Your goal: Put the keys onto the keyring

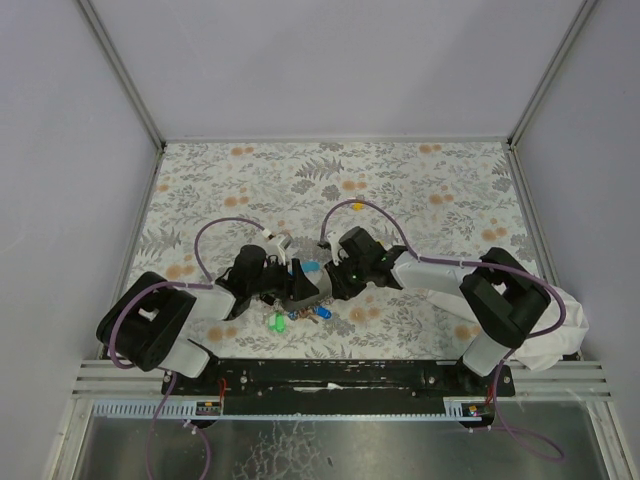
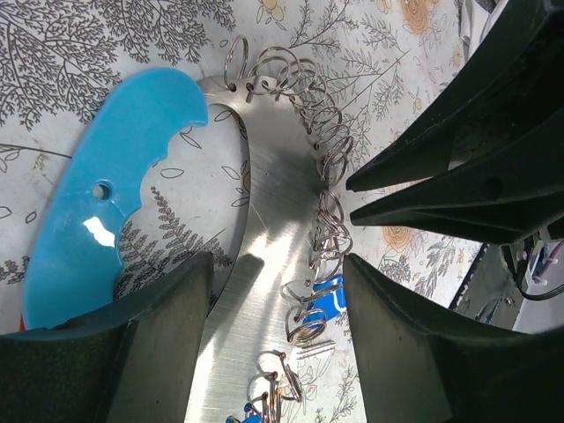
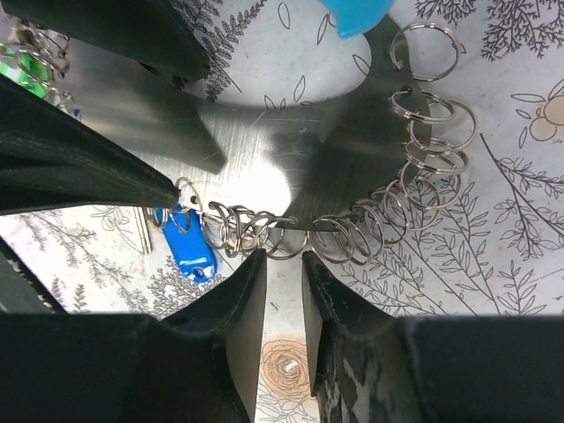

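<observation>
A curved metal plate [image 2: 264,264] with a light-blue handle [image 2: 106,211] carries a row of silvery split rings [image 2: 308,97] along its edge. My left gripper [image 2: 278,264] straddles the plate and is shut on it across its width. A blue-capped key [image 3: 187,242] hangs on one ring. The keyring [image 2: 273,388] with blue and red bits shows at the bottom of the left wrist view. In the top view the capped keys [image 1: 295,314] lie under both grippers. My right gripper [image 3: 282,256] has a narrow empty gap, its tips just short of a ring [image 3: 286,245]. A yellow key shows behind the grippers in the top view.
Both arms meet at the near middle of the floral tablecloth [image 1: 400,180]. Grey walls with metal rails [image 1: 120,70] close in the back and sides. A white cloth [image 1: 565,330] lies by the right arm's base. Green-capped keys [image 3: 31,66] show at the right wrist view's edge.
</observation>
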Robot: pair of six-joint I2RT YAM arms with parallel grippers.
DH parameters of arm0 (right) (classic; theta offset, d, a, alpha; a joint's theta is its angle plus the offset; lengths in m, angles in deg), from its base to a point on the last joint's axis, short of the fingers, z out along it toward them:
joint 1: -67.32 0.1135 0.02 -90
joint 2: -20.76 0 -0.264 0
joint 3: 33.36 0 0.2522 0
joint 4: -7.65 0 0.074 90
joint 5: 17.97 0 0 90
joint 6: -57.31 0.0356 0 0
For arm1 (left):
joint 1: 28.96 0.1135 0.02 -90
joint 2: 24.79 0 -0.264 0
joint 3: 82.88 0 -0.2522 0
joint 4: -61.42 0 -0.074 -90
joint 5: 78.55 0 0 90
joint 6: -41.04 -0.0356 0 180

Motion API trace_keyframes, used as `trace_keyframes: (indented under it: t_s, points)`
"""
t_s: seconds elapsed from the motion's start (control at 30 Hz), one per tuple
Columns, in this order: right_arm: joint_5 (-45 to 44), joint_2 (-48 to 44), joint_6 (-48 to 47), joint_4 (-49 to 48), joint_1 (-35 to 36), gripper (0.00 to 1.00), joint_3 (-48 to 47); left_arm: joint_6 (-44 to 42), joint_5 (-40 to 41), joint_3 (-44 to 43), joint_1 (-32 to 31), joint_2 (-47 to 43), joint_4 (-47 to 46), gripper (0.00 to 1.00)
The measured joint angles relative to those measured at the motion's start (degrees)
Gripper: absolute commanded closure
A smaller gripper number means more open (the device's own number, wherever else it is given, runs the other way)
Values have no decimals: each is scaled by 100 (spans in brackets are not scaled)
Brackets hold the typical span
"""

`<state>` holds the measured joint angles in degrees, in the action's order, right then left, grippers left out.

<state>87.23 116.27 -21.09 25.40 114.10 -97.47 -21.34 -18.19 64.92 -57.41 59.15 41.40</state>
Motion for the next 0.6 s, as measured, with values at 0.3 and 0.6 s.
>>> trace_keyframes:
  t_s: [0.3, 0.6]
  points:
    - [-774, -35, -721, -72, 409, 63, 177, 2, 0, -28, 0, 33, 0, 40]
    - [-1115, -186, -1423, -339, 767, 56, 420, 39, -20, -61, 0, 85, -11, 40]
